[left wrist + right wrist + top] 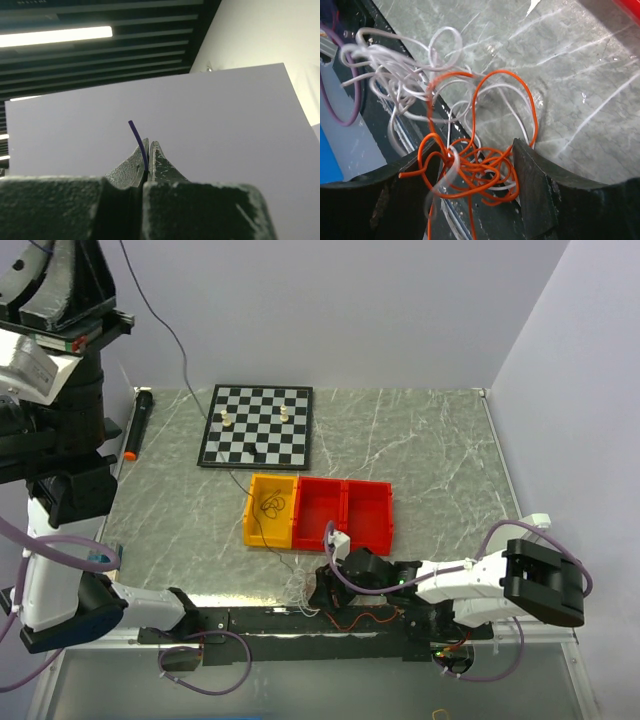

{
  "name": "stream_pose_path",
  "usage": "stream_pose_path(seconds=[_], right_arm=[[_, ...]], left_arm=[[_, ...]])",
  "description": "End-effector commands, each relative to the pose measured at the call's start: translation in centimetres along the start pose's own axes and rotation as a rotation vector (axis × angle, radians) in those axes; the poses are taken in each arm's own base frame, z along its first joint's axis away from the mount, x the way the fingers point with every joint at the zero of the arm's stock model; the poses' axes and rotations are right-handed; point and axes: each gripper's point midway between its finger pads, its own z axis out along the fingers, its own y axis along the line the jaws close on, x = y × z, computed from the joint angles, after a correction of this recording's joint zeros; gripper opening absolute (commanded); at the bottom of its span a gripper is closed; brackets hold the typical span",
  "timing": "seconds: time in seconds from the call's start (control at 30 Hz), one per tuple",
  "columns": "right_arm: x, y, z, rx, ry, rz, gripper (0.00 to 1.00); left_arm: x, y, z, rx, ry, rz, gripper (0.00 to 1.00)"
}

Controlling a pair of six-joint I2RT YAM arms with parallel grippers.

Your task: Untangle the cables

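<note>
A tangle of thin orange cables (pixel 476 166) and white cables (pixel 395 62) lies over the table's near edge, small in the top view (pixel 300 587). My right gripper (pixel 475 175) is low over it with its fingers (pixel 535 190) apart; the orange knot sits loose between them. My left gripper (pixel 148 146) is raised and points at the ceiling, shut on a thin bluish cable (pixel 135 132) whose end sticks up past the tips. A thin dark cable (pixel 184 352) hangs from the top left down towards the yellow bin. Dark cable loops (pixel 273 505) lie in that bin.
The yellow bin (pixel 256 530) and two red bins (pixel 345 512) stand mid-table. Behind them is a chessboard (pixel 256 426) with two pale pieces. A black marker with an orange tip (pixel 137 425) lies at the left edge. The black rail (pixel 300 622) runs along the near edge.
</note>
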Motion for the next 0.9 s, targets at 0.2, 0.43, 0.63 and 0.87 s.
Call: stream_pose_path(seconds=[0.2, 0.43, 0.63, 0.87], right_arm=[[2.0, -1.9, -0.1, 0.084, 0.076, 0.022, 0.63], [4.1, -3.1, 0.4, 0.145, 0.171, 0.050, 0.59], [4.2, -3.5, 0.6, 0.171, 0.183, 0.061, 0.58], [3.6, -3.3, -0.1, 0.161, 0.145, 0.055, 0.58]], left_arm=[[-1.8, 2.0, -0.1, -0.080, -0.087, 0.118, 0.01], [-9.0, 4.6, 2.1, -0.196, -0.387, 0.316, 0.01], [-9.7, 3.1, 0.8, -0.133, -0.452, 0.430, 0.01], [-2.7, 0.4, 0.8, -0.044, -0.211, 0.401, 0.01]])
